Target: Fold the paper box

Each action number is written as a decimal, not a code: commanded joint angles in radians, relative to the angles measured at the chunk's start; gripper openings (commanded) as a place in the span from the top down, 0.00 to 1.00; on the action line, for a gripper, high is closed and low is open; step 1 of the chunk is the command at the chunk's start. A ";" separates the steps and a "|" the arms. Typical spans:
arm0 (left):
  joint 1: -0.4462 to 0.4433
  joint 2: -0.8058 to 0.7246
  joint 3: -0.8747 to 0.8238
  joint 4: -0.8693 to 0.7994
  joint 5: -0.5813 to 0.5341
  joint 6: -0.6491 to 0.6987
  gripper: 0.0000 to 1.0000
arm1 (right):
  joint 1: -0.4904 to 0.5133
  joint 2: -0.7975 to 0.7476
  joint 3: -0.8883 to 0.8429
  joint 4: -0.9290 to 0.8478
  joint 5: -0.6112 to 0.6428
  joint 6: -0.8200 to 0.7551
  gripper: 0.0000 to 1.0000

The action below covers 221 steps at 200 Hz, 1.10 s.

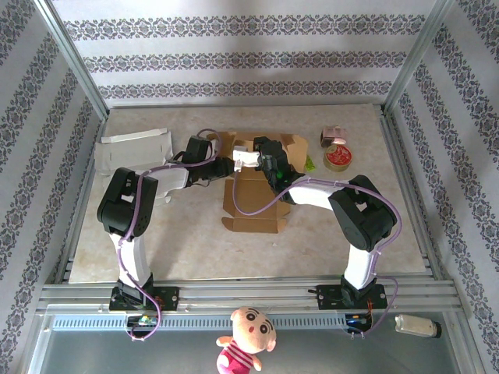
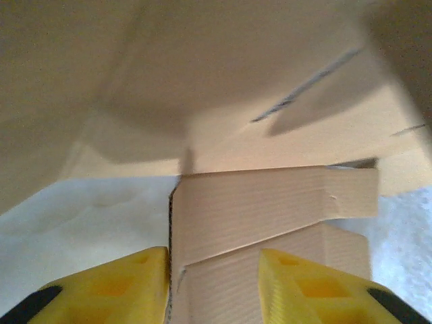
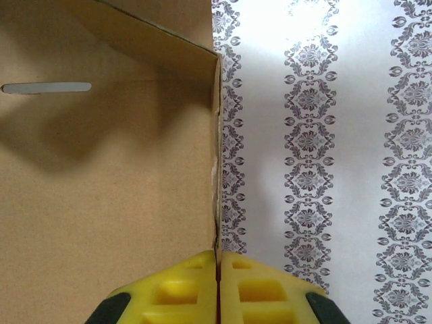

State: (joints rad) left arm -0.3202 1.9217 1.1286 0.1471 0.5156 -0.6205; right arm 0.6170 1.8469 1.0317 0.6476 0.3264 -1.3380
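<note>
Box (image 1: 251, 204) at counter (image 1: 179, 241) centre, half-erected; step in hand, likely: raising side walls. Right end effector (image 3: 218, 263) clamped on upright wall (image 3: 101, 175) edge, box's 12 o'clock; left end effector (image 2: 214, 263) at 10 o'clock, jaws apart around folded flap (image 2: 270, 209), no grip evident. Next move probably needs pinch on flap, inward tuck, right steadying wall. Top view gives layout; wrist views give contact detail.

Bright, even light from above, soft shadows. Left wrist view is blurred, the paper box (image 2: 270, 209) shadowed; right wrist's wallpaper (image 3: 317, 34) glares white.
</note>
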 commanded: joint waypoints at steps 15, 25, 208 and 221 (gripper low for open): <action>-0.023 0.026 0.031 0.129 0.113 -0.047 0.67 | -0.008 0.017 0.009 0.021 0.017 0.024 0.93; -0.025 0.028 0.030 0.146 0.130 -0.049 0.67 | -0.008 0.015 0.007 0.021 0.017 0.027 0.92; 0.133 -0.186 0.199 -0.456 -0.111 0.575 0.26 | -0.009 -0.003 -0.007 0.017 0.017 0.032 0.92; 0.138 -0.147 0.228 -0.452 -0.064 0.586 0.25 | -0.007 -0.003 -0.003 0.012 0.017 0.031 0.92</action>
State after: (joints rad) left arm -0.1890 1.7061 1.2972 -0.2119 0.3088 -0.1532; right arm 0.6170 1.8549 1.0317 0.6476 0.3294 -1.3300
